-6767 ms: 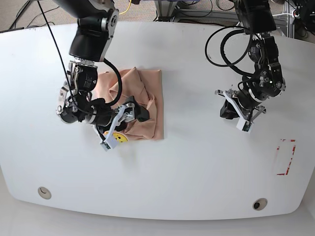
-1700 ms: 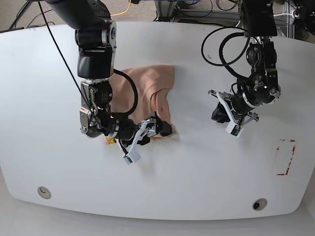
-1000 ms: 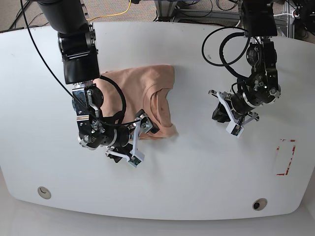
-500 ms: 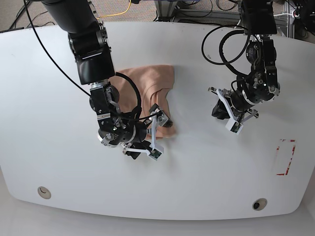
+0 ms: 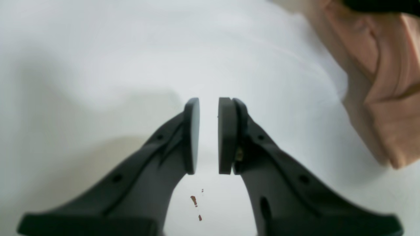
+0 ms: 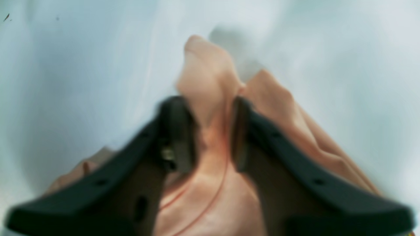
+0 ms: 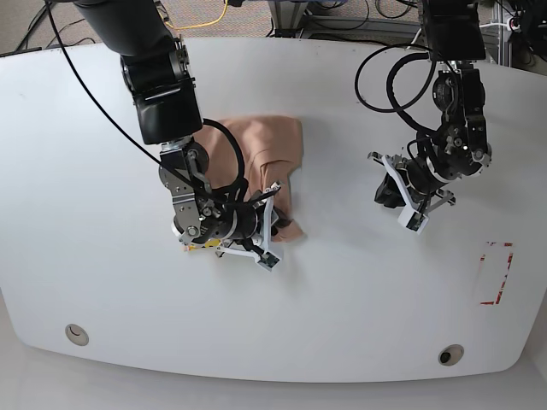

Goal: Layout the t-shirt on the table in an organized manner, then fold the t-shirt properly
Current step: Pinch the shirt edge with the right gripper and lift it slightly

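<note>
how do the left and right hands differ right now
The right hand is pinching a fold of the t-shirt; the left hand holds nothing, pads slightly apart. The right sits over the shirt; the left hovers over bare table, away from the cloth. Both have dark fingers.

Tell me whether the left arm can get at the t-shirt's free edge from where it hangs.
Probably yes. The left hand holds nothing, and only bare table lies between it and the t-shirt. The right hand grips fabric on the near side.

1 t-shirt (image 7: 272, 149), 1 table (image 7: 342, 282), 2 hands: left (image 7: 408, 203), right (image 7: 261, 235).
</note>
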You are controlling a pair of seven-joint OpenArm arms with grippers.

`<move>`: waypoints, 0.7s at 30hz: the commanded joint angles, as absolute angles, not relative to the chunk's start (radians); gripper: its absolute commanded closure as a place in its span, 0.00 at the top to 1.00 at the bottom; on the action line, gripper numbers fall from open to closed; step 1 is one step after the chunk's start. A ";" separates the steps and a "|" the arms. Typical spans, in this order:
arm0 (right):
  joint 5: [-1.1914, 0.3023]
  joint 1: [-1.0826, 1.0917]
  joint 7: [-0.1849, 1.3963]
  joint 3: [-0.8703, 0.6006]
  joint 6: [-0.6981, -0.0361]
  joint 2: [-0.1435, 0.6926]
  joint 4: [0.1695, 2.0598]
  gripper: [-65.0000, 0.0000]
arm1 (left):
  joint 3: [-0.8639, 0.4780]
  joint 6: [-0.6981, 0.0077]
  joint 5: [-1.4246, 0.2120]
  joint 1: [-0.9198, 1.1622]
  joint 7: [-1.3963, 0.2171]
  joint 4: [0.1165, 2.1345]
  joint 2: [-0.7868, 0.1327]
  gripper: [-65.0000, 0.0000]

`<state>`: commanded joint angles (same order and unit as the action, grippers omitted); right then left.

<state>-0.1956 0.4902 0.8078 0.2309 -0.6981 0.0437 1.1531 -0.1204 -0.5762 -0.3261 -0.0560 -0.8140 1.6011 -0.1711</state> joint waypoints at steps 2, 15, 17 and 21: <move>-0.194 0.490 0.808 0.231 -0.698 0.047 1.178 0.03 | -0.120 -0.576 -0.326 -0.056 -0.814 1.601 -0.171 0.14; -0.189 0.501 0.897 0.156 -0.698 0.071 1.330 0.04 | -0.119 -0.576 -0.325 -0.044 -0.814 1.600 -0.171 0.14; -0.189 0.516 0.897 0.156 -0.698 0.073 1.323 0.04 | -0.119 -0.576 -0.325 -0.044 -0.814 1.600 -0.171 0.14; -0.188 0.527 0.892 0.156 -0.698 0.082 1.271 0.05 | -0.117 -0.576 -0.325 -0.044 -0.814 1.600 -0.171 0.14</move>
<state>-0.1880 0.5271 0.8922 0.1557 -0.6981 0.0821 1.2712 -0.1174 -0.5762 -0.3245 -0.0437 -0.8140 1.5996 -0.1711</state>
